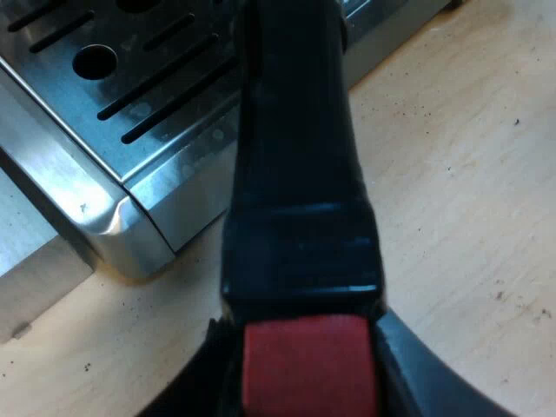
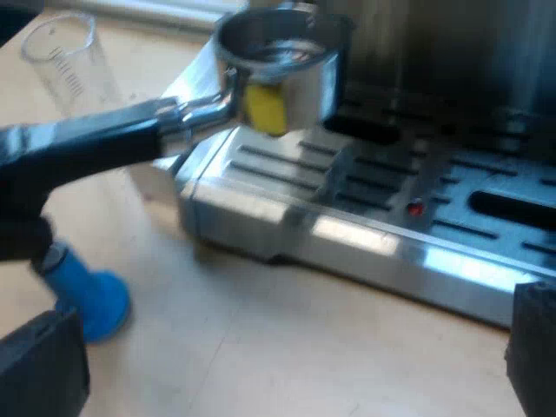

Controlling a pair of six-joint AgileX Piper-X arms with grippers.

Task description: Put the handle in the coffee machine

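While the left tool point(image 1: 308, 369) has both black fingers clamped on the handle point(image 1: 295, 174) right at its red end point(image 1: 304, 343), the rest of the handle runs out ahead of it, over the corner of the drip tray point(image 1: 104, 87). The handle is smooth, glossy black plastic, fat and rounded. The tray is brushed steel with long slots, a round hole and a folded corner. Underneath is a pale wood table point(image 1: 460, 191), a bit speckled.

Right wrist view: the right tool point(image 2: 291, 347) has its fingers wide apart with nothing in them, low over the table just short of the tray. Ahead of it the round steel basket point(image 2: 282, 61) hovers above the tray's corner, not in the machine point(image 2: 452, 69) yet, with a yellow bit point(image 2: 263, 109) under it. A blue tamper point(image 2: 87, 304) sits on the table near one finger, and a clear glass point(image 2: 65, 56) is farther off.

My worry is that gripping so far back makes a long lever. Slick plastic could twist between the fingers, so the basket end might dip, bang the steel front, or go in crooked and not lock. I can't see the socket, so I can't judge the alignment.
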